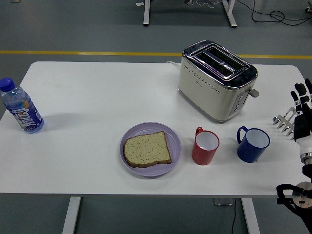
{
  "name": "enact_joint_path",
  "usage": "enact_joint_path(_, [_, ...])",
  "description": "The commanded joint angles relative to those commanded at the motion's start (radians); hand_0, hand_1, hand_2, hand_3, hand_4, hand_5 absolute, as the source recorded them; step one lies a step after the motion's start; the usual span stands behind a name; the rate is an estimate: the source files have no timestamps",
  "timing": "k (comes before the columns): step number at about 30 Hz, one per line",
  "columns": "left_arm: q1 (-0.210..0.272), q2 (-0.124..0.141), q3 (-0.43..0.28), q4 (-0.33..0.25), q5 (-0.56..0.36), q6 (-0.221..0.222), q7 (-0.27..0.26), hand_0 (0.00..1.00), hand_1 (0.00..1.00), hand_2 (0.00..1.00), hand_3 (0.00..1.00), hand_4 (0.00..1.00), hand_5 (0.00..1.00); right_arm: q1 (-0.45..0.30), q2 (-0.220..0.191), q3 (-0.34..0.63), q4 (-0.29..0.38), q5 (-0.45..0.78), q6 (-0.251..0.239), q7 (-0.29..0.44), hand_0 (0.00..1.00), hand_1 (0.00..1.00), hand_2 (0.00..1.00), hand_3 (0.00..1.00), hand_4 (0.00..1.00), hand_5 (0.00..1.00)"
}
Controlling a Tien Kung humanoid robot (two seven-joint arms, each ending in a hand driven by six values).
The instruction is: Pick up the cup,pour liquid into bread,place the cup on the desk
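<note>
Our right hand has loose fingers holding nothing, so we should reach slowly to the shiny blue cup, right of the red cup.

Red cup, blue cup, lilac plate.

Metal rack right of blue cup; red cup crowds its left

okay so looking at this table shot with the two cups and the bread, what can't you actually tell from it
Head view only:
- Whether the blue cup or red cup holds liquid: the angle shows mostly inner walls.
- The right hand: partly cut off by the picture's right edge.
- The left hand: out of frame.
- The bottle label print: too small to read.
</note>
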Motion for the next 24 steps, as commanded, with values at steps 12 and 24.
enact_joint_path(12, [0.007,-0.001,-0.018,0.001,0.033,0.0,0.012,0.686,0.693,0.697,0.552,0.248,0.998,-0.008,0.007,0.041,-0.082,-0.034,0.029,-0.072,0.833,0.738,0.774,0.759,0.865,0.396])
enact_joint_path(24, [0.012,-0.001,-0.03,0.001,0.054,0.0,0.018,0.686,0.693,0.698,0.552,0.249,0.998,-0.012,0.012,0.054,-0.142,-0.063,0.062,-0.141,0.818,0.72,0.746,0.733,0.841,0.417])
